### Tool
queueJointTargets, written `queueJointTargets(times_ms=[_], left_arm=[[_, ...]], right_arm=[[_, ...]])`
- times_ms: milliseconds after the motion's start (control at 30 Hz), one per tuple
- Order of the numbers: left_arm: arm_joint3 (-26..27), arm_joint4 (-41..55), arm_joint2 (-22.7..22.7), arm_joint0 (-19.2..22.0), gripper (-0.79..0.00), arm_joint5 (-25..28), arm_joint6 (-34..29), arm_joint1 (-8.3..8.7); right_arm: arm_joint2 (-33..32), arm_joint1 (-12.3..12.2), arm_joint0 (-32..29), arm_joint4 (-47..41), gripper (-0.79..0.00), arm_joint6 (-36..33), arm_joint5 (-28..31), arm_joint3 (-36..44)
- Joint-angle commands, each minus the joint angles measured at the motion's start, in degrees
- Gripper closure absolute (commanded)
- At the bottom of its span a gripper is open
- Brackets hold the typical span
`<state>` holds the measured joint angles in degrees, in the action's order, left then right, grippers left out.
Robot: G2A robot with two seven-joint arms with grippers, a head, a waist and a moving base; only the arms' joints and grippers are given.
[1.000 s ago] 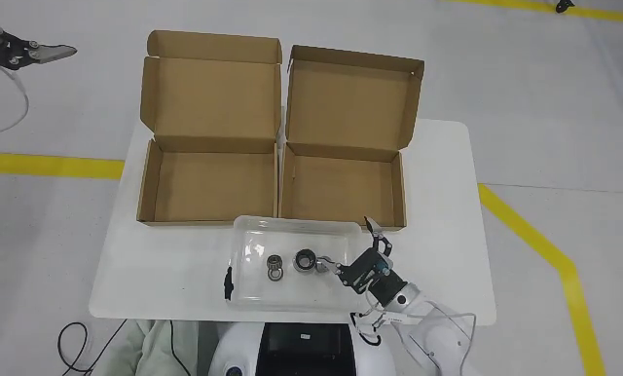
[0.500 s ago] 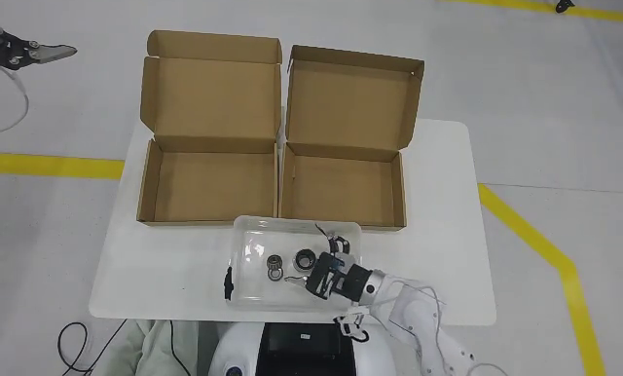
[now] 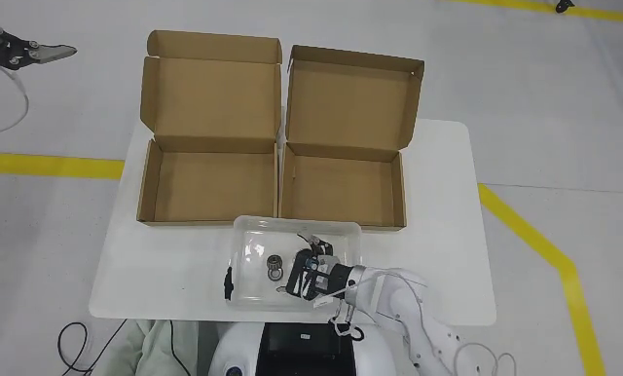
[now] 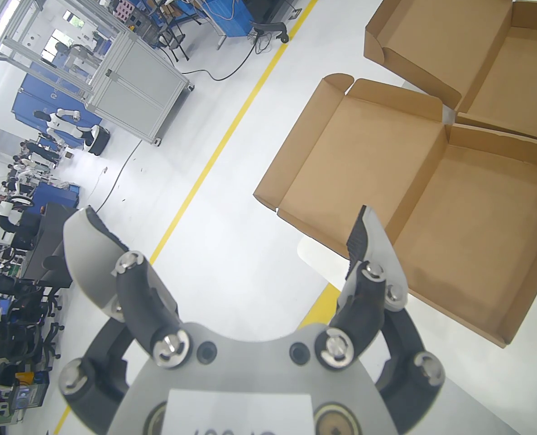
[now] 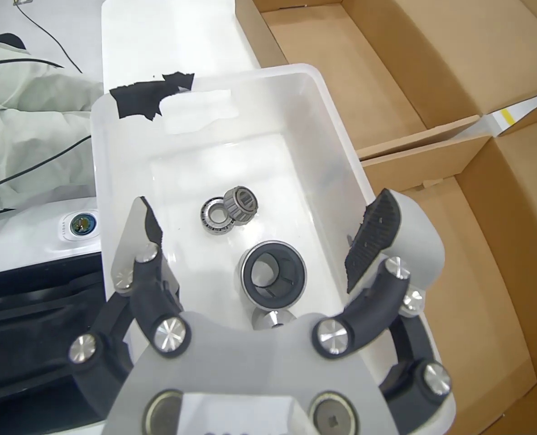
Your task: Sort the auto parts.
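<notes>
Now you have the right gripper [image 5: 263, 215] spread wide and holding nothing, poised over the clear bin [image 5: 332, 137] at the counter's [image 5: 160, 24] near edge. Under its jaws the large bearing [image 5: 273, 280] lies flat, bore facing up. Just beside it a small bearing [image 5: 215, 218] also lies flat, and a second small bearing [image 5: 243, 201] is tipped against it, axis slanted. Your left gripper [image 4: 225, 228] hangs released and empty over the floor [image 4: 205, 92] beside the counter.

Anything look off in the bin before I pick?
Nothing serious. A ragged piece of black tape clings to one end wall of the clear bin, and one small bearing lies tilted against a second bearing. Nothing is spilled on the table.
</notes>
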<state>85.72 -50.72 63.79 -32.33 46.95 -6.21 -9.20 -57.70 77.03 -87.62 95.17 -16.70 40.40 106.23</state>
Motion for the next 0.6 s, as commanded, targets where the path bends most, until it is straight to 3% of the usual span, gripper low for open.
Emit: queueJointTargets(times_ms=[0,267,367,567], left_arm=[[0.0,0.0,0.0,0.0,-0.785,0.0,0.0,0.0],[0.0,0.0,0.0,0.0,-0.785,0.0,0.0,0.0],[0.0,0.0,0.0,0.0,-0.785,0.0,0.0,0.0],[0.0,0.0,0.0,0.0,-0.785,0.0,0.0,0.0]], right_arm=[[-0.25,-0.19,-0.3,-0.64,-0.773,-1.66,0.34,0.15],[-0.45,-0.59,0.17,-3.42,-0.714,-7.81,-0.47,-0.7],[-0.11,-0.63,0.67,-3.66,-0.656,-9.92,-1.76,-1.37],[1.07,-0.64,1.61,-4.74,-0.662,-12.68,-3.06,-2.55]])
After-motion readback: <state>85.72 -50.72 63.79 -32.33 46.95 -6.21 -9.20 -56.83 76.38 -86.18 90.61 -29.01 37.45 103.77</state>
